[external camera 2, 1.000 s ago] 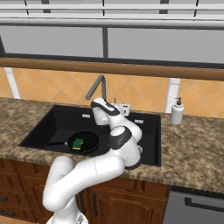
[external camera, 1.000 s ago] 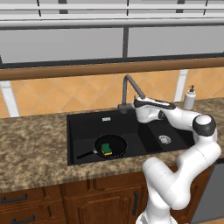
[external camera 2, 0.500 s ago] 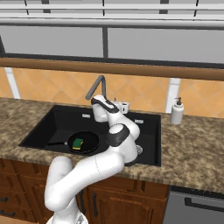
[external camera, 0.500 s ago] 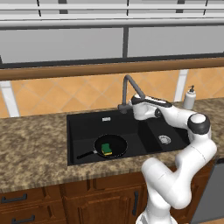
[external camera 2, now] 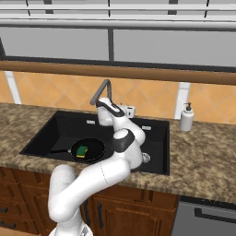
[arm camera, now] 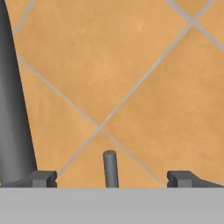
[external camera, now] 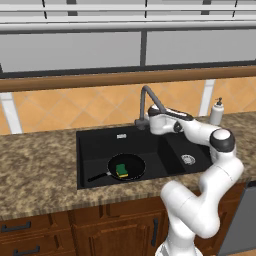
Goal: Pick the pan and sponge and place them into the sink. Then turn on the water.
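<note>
Speckled granite counter (external camera: 35, 170) surrounds the black sink (external camera: 100, 145) in the left base view; one pan (external camera: 127, 166) lies in the large basin, handle pointing left, one sponge (external camera: 122, 170) inside it. The gripper (external camera: 144, 123) is at the faucet (external camera: 145, 100) base.

From the right base view, one soap bottle (external camera 2: 186, 118) stands right of the sink.

Orange tiles (arm camera: 144, 78) back the hand view: jaws wide, empty, straddling a thin grey lever (arm camera: 110, 168).
</note>
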Motion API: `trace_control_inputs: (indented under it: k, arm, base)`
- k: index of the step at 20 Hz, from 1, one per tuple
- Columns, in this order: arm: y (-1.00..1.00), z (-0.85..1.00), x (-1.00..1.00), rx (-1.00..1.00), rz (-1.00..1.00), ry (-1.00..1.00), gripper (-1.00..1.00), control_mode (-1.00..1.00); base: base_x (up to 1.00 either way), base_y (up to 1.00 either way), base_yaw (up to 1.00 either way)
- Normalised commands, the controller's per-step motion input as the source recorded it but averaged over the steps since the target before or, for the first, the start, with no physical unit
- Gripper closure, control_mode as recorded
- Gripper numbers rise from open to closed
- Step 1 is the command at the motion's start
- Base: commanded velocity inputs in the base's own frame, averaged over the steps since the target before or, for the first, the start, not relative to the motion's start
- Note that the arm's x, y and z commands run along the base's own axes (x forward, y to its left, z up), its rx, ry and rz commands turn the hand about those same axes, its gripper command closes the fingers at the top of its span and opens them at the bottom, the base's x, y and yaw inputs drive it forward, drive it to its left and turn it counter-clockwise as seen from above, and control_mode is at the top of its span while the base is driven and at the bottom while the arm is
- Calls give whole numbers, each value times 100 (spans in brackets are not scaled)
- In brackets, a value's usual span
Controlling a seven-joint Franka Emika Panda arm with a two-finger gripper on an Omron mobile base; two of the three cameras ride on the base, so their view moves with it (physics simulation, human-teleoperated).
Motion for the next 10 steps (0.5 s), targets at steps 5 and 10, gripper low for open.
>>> trace_control_inputs:
  k: [5, 10]
  arm:
    - [0, 0, 15, 0, 0, 0, -100, -100]
    - [0, 0, 13, 0, 0, 0, -100, -100]
  base:
    - [0, 0, 0]
    - [0, 0, 0]
